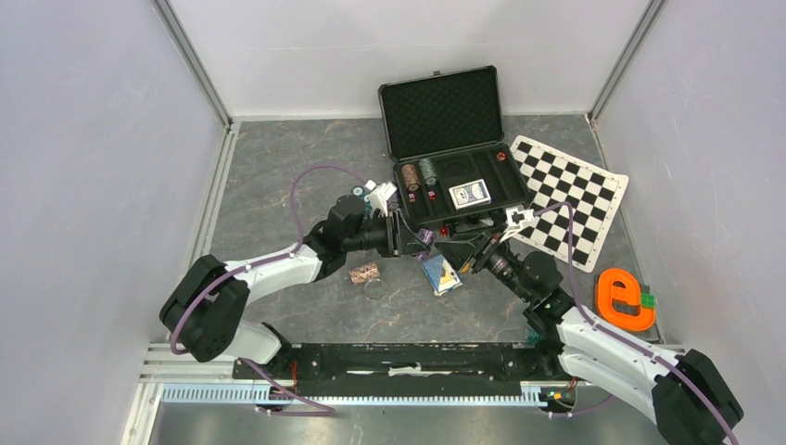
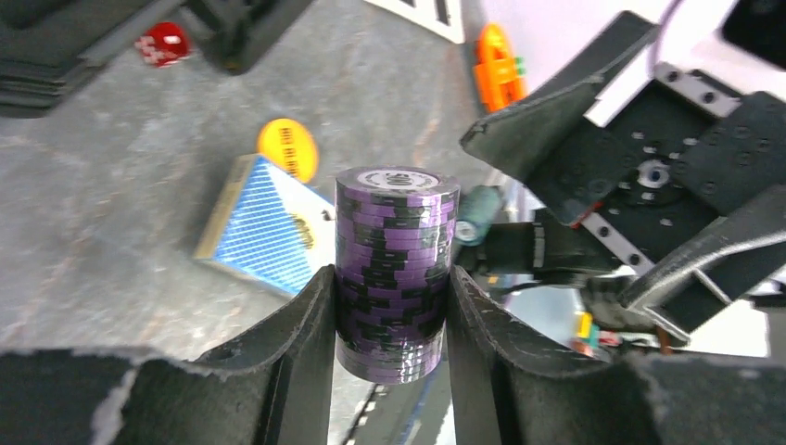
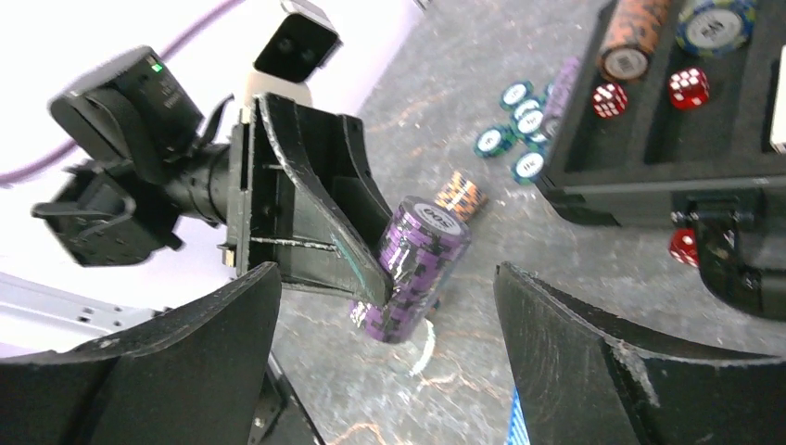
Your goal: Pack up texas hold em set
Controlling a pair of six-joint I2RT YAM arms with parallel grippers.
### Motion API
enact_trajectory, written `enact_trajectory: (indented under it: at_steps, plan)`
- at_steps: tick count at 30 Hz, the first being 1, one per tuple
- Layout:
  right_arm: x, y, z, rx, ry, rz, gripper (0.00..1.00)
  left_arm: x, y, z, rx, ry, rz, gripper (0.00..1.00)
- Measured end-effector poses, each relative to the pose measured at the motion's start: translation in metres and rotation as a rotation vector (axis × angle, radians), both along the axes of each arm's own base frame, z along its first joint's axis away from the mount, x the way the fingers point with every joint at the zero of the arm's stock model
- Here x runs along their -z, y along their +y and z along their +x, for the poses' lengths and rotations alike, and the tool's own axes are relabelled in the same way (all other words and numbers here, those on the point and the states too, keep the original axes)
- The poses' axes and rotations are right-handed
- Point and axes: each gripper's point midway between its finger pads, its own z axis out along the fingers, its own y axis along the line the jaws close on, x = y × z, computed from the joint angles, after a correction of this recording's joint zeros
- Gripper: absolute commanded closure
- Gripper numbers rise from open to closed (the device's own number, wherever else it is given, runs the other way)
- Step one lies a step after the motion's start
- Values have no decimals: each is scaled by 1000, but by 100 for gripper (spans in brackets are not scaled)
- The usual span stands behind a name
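My left gripper (image 2: 391,278) is shut on an upright stack of purple chips (image 2: 397,222), held above the table just in front of the open black case (image 1: 459,167). My right gripper (image 3: 389,352) stands open facing that purple stack (image 3: 412,269), a short way from it and holding nothing. In the case lie brown chips (image 1: 410,176), teal chips (image 1: 427,171), a blue deck (image 1: 470,193) and red dice (image 3: 688,86). On the table lie a second blue deck (image 2: 264,222), the yellow button (image 2: 287,148), brown-white chips (image 1: 364,273), loose teal chips (image 3: 514,139) and a red die (image 3: 683,247).
The checkered mat (image 1: 570,195) lies right of the case. An orange ring-shaped toy (image 1: 623,298) sits at the near right by the right arm. The case lid stands upright at the back. Grey walls close in both sides.
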Motion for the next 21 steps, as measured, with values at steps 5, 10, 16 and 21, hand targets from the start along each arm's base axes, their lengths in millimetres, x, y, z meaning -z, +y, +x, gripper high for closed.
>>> enact_trajectory:
  at_steps: [5, 10, 16, 21]
  plan:
    - [-20, 6, -4, -40, -56, 56, 7, -37, -14, -7, 31, 43, -183, 75]
    - [-19, 12, -8, -81, -46, 66, 9, -67, -20, -8, 51, 47, -298, 75]
    - [-27, 20, -14, -137, -58, 110, 13, -86, -22, -10, 64, 60, -372, 75]
    - [-35, 25, -17, -172, -54, 164, 21, -99, -23, -14, 88, 69, -422, 75]
